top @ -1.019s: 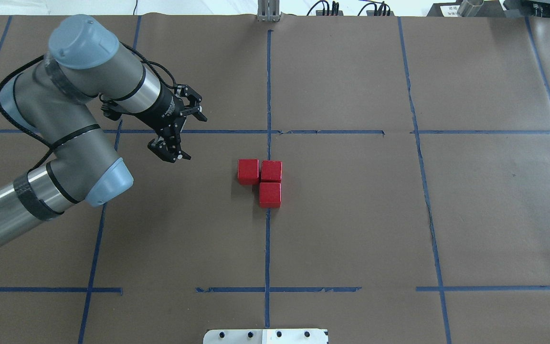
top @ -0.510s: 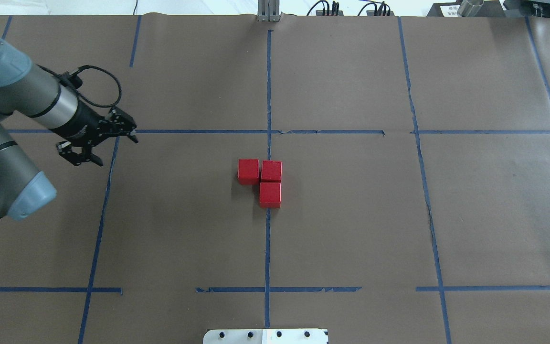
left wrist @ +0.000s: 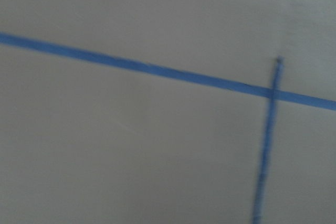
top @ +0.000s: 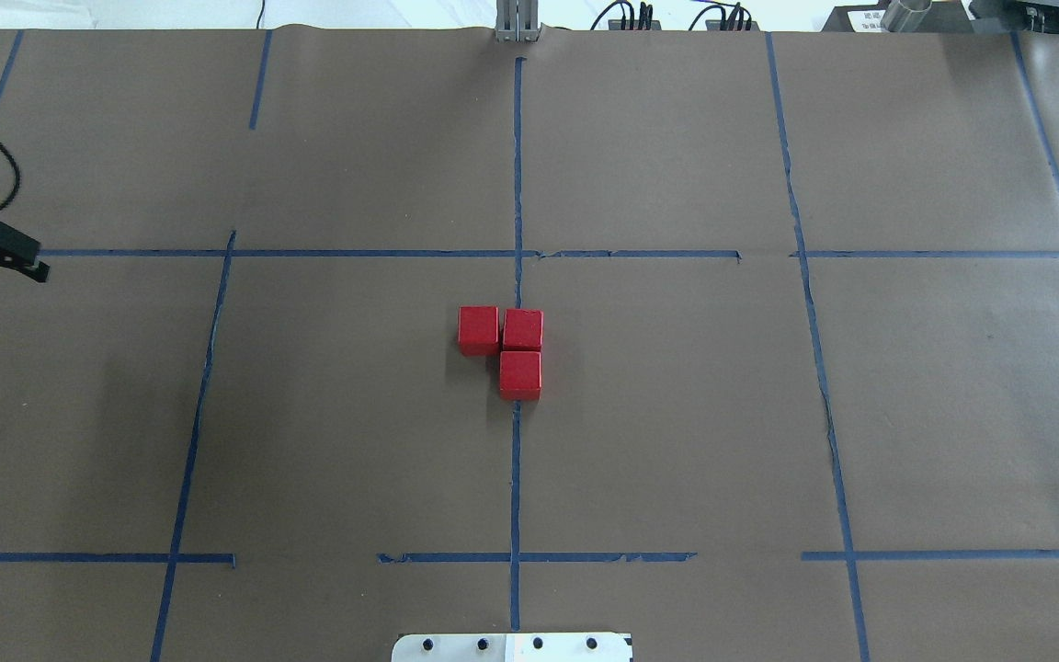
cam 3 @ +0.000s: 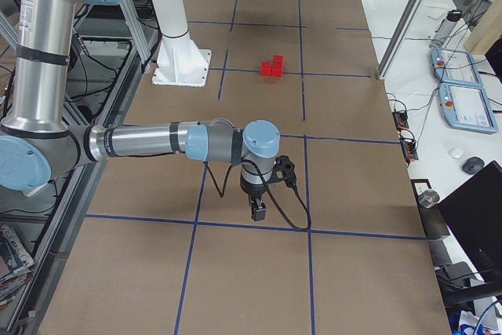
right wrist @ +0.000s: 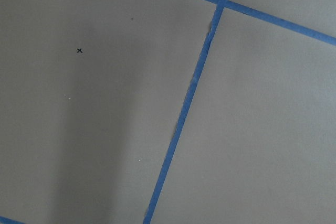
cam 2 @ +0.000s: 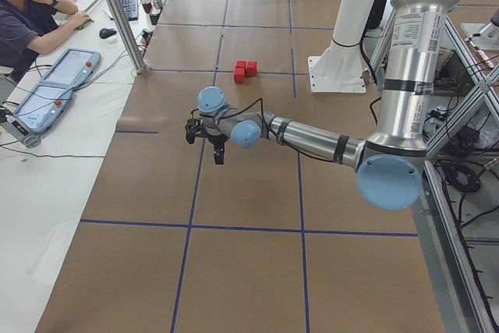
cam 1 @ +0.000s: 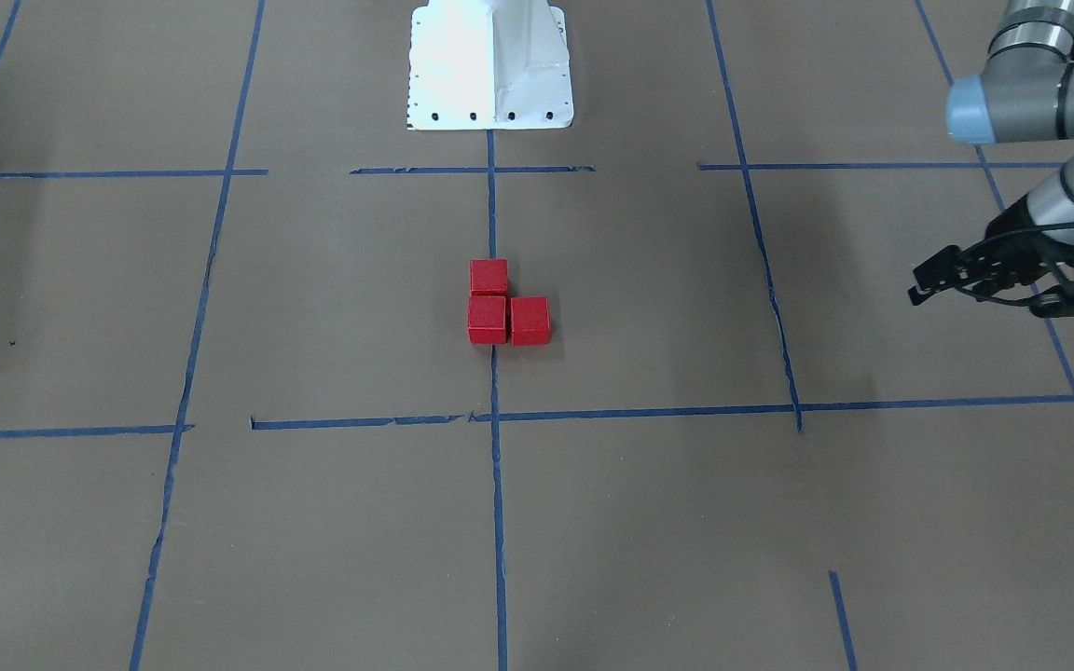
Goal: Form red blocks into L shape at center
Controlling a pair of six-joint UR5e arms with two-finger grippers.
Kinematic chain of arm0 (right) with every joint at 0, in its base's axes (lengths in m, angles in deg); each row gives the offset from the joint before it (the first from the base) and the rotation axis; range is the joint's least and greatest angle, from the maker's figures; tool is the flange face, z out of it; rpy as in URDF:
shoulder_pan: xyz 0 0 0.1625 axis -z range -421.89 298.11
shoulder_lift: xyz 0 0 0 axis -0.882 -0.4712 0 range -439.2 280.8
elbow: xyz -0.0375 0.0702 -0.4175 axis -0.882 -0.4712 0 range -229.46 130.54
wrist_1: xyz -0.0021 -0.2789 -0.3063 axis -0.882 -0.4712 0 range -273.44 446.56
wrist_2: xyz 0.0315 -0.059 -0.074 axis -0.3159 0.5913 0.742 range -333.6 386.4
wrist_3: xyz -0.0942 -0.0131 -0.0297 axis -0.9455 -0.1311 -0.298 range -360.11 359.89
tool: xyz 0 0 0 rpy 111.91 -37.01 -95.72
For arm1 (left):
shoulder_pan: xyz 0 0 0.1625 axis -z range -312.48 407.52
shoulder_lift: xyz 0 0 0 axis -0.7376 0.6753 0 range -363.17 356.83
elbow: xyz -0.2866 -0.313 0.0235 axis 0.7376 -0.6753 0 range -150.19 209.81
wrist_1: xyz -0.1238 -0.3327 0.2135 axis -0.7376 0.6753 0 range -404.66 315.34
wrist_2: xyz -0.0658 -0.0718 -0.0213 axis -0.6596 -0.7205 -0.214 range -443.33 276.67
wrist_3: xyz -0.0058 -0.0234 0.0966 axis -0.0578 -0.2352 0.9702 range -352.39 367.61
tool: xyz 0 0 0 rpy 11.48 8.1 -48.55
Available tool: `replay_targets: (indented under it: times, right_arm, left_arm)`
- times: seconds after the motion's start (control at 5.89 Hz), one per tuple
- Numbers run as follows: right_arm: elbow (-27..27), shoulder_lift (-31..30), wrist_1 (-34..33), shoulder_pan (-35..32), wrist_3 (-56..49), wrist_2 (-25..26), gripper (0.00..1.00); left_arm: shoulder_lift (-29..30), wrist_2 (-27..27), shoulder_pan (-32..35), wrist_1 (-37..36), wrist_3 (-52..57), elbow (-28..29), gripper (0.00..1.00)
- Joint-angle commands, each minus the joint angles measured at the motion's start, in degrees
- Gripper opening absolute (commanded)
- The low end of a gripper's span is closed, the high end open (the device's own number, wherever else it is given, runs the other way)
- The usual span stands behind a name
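Left gripper (cam 1: pixel 989 284): jaws spread, holding nothing; it hangs over the brown paper (top: pixel 677 441) at the table's left edge, well apart from the blocks.
Right gripper (cam 3: pixel 257 211): seen only from the right-end camera, pointing down over a tape crossing; the jaws are wide apart.
Red blocks (top: pixel 522 329): three cubes at the table centre, touching in an L.
Orientation: corner block (top: pixel 522 322) sits on the centre tape line (top: pixel 516 478). One leg runs to the robot's left, ending in the left block (top: pixel 478 331). The other leg runs toward the robot, ending in the near block (top: pixel 519 375). The legs are equal in length and lie roughly square to the tape grid.
Change since 1.0 s ago: the left arm has pulled back from just beside the blocks to the overhead view's left border; the blocks have not shifted.
Surroundings: white base plate (top: pixel 511 646) on the centre line at the robot's side; operator (cam 2: pixel 27 13) seated at a side desk with a teach pendant (cam 2: pixel 54 91).
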Motion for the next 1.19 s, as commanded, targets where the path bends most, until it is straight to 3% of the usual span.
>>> replay_targets:
  times: [0.0, 0.17, 0.34, 1.02]
  right_arm:
    - [-0.1, 0.1, 0.0, 0.0, 0.0, 0.0, 1.00]
    - [0.0, 0.1, 0.0, 0.0, 0.0, 0.0, 1.00]
    - [0.0, 0.1, 0.0, 0.0, 0.0, 0.0, 1.00]
    - [0.2, 0.1, 0.0, 0.0, 0.0, -0.4, 1.00]
  left_arm:
    - [-1.5, -0.3, 13.6, -15.8, 30.2, 0.0, 1.00]
    - [-4.1, -0.3, 18.7, -18.7, 35.7, -0.3, 1.00]
    - [-8.7, -0.5, 19.4, -18.1, 35.6, -0.3, 1.00]
    - [-8.9, -2.0, 19.4, -17.1, 35.8, -1.2, 1.00]
